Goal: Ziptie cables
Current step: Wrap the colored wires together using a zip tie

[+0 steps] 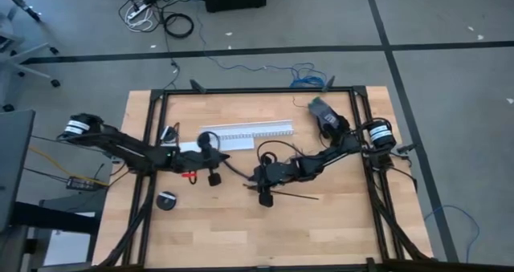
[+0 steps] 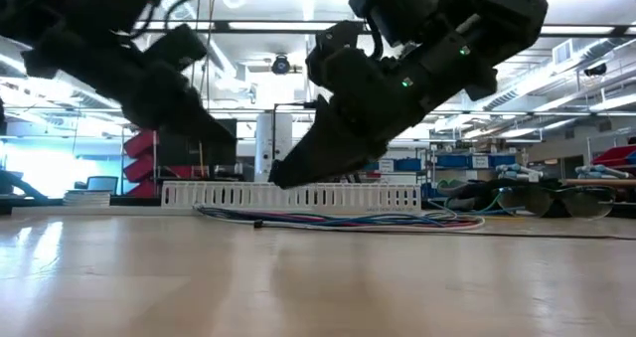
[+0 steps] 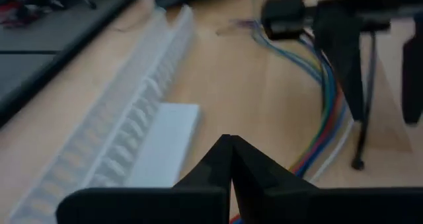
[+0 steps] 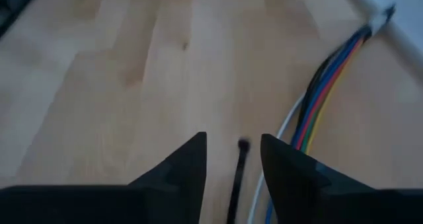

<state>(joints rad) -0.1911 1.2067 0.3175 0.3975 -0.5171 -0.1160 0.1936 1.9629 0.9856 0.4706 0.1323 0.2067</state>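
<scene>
My right claw open, ziptie between its fingers at lower centre, cables just right. High view: right claw mid-bench; left claw closed, moving on the left. Close squarely on the strip, avoiding wires.

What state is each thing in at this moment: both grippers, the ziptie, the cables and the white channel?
left gripper: shut, holding nothing, over the table beside the white channel.
right gripper: open, fingers either side of the ziptie's end.
ziptie: loose on the table, not around the cables.
cables: lying unbundled beside the ziptie.
white channel: lying flat, empty as far as visible.
</scene>
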